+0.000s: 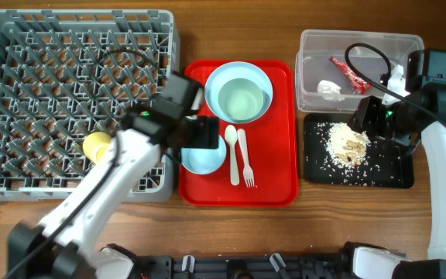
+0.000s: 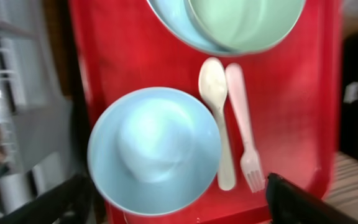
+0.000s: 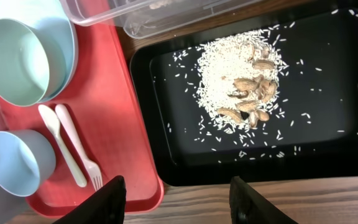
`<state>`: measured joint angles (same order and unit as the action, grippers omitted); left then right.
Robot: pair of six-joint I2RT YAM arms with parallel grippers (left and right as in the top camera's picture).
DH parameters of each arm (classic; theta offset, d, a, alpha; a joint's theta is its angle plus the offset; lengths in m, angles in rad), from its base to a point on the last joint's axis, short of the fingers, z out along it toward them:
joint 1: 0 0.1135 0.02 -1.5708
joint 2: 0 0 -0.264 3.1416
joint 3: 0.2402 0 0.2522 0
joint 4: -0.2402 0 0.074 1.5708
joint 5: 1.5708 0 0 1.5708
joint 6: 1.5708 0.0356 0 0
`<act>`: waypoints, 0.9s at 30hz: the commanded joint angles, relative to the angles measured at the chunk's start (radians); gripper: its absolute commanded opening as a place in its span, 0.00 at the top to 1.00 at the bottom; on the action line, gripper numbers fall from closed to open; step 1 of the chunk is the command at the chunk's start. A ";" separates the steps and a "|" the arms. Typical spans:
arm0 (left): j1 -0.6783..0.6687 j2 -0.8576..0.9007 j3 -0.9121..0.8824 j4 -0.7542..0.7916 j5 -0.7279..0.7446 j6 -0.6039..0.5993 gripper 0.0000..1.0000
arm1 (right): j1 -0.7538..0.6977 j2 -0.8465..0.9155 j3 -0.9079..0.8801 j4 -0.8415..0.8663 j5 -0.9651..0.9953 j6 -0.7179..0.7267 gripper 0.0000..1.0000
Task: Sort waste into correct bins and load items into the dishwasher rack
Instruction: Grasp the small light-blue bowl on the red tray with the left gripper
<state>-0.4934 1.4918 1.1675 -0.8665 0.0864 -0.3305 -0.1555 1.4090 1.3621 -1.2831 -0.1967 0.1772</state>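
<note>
Fingers (image 2: 48, 202) of the left gripper (image 2: 179, 183) are standing wide apart and are holding nothing. They are hanging over the near bowl (image 2: 154, 149), one finger off each side of it. Just right of that bowl, the spoon (image 2: 219, 118) and fork (image 2: 244, 130) are lying side by side on the red tray (image 2: 291, 93). The spoon's handle and the fork's tines are pointing back toward the gripper. Farther ahead of it, the far bowl (image 2: 247, 25) is sitting inside the plate (image 2: 166, 12). Off to this gripper's left, the cup (image 1: 97, 145) is resting among the pegs of the rack (image 1: 22, 93).

The right gripper (image 3: 178, 183) is also gaping open and empty, hovering over the black tray (image 3: 328, 149). Scraps (image 3: 247, 81) are lying in a heap ahead of it and slightly right, with loose grains scattered around the heap inside the tray. Beyond the black tray, the tub (image 3: 166, 12) is sitting just beside it. In the overhead view the wrapper (image 1: 349, 74) and the napkin (image 1: 330, 89) are lying inside the tub, the napkin beside the wrapper's lower end. To this gripper's left, the red tray is lying alongside the black one.
</note>
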 commanded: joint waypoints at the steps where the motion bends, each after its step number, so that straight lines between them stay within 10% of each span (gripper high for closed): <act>1: -0.108 0.163 0.010 0.045 -0.043 0.013 0.21 | -0.003 -0.012 0.021 0.000 0.016 -0.014 0.46; 5: -0.163 0.295 0.010 0.101 -0.043 0.013 0.59 | -0.003 -0.012 0.021 0.000 0.016 -0.014 0.46; 12: -0.178 0.336 0.010 0.115 -0.043 0.013 0.96 | -0.003 -0.012 0.021 -0.001 0.016 -0.017 0.46; 27: -0.033 -0.114 0.112 0.089 0.021 0.040 0.96 | -0.002 -0.012 0.021 -0.005 0.016 -0.020 0.46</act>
<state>-0.6224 1.4765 1.2217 -0.7673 0.0723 -0.3187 -0.1551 1.4086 1.3621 -1.2861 -0.1967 0.1768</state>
